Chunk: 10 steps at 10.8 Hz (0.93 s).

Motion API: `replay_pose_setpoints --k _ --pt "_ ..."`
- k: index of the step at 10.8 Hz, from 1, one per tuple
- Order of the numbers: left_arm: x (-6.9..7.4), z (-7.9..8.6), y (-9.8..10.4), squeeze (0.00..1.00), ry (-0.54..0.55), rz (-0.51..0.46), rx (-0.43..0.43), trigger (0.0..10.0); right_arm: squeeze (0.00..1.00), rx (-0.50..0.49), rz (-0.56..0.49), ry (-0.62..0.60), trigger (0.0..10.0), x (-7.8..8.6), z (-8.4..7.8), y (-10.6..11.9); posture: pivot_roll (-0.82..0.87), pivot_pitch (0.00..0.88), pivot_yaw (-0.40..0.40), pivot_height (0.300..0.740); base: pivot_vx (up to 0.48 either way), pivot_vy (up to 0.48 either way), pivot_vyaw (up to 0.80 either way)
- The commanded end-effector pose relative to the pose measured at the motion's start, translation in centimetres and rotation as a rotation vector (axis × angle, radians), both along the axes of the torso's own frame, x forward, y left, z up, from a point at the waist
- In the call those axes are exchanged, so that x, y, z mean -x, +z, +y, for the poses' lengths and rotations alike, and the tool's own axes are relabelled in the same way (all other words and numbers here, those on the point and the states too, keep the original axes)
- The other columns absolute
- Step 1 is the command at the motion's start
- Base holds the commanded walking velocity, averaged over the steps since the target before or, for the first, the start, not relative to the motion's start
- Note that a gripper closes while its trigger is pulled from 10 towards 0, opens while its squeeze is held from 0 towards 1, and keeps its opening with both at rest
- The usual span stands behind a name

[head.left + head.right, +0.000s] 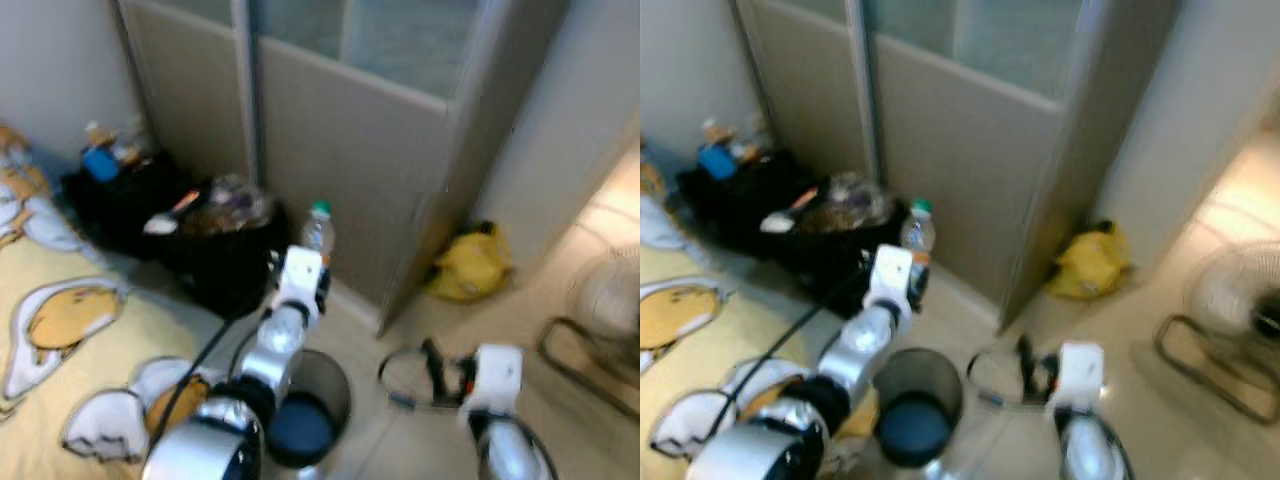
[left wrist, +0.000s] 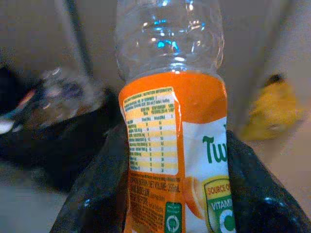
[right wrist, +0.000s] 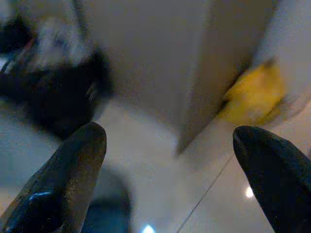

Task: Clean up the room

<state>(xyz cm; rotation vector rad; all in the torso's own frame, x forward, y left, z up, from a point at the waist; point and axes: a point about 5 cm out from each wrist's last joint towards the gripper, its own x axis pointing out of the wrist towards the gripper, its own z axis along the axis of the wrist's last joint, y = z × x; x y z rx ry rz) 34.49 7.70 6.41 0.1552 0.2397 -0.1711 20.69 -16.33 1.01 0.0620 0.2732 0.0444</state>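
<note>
Clearly, my left tool (image 2: 160,194) was clamped on the empty orange-labelled juice bottle (image 2: 170,111), its two black fingers (image 2: 97,194) pressed against the label, the bottle held upright above the floor just beyond the small dark trash bin (image 1: 310,410). I judged the slick label could let the bottle slide, and since it sat past the bin's rim, letting go there would have dropped it on the floor. My right tool (image 3: 167,165) hung spread and empty, near a yellow bag (image 1: 470,262) by the partition.
</note>
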Motion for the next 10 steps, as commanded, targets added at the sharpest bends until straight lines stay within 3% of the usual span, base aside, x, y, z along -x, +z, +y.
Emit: replay_pose_setpoints --k 1,3,6,7,8,10 --pt "0.4 -0.2 -0.9 0.00 -0.003 0.054 -0.016 10.0 0.00 0.012 0.014 0.016 10.0 0.4 -0.1 0.0 -0.15 0.161 -0.053 0.740 0.000 0.000 0.00" --pt "2.2 -2.1 -2.9 0.00 -0.108 0.145 -0.052 10.0 0.00 0.000 0.060 0.005 10.0 3.5 0.2 -0.4 -0.19 0.253 -0.053 0.740 0.000 0.000 0.00" --pt "2.3 -2.3 -3.0 0.00 -0.104 0.142 -0.124 10.0 0.00 0.008 0.068 0.021 10.0 5.2 0.9 0.6 -0.24 0.312 -0.051 0.740 0.000 0.000 0.00" --pt "2.4 -2.6 -3.0 0.00 -0.117 0.146 -0.107 10.0 0.00 -0.001 0.077 0.008 10.0 5.5 0.8 0.8 -0.25 0.326 -0.052 0.740 0.000 0.000 0.00" --pt "2.3 -2.9 -2.9 1.00 -0.128 0.141 -0.111 10.0 0.00 -0.002 0.085 -0.013 10.0 5.6 0.4 0.9 -0.26 0.329 -0.054 0.740 0.000 0.000 0.00" --pt "2.5 -3.2 -3.0 1.00 -0.135 0.144 -0.121 10.0 0.00 0.009 0.080 -0.015 10.0 5.6 0.3 1.3 -0.27 0.330 -0.056 0.740 0.000 0.000 0.00"
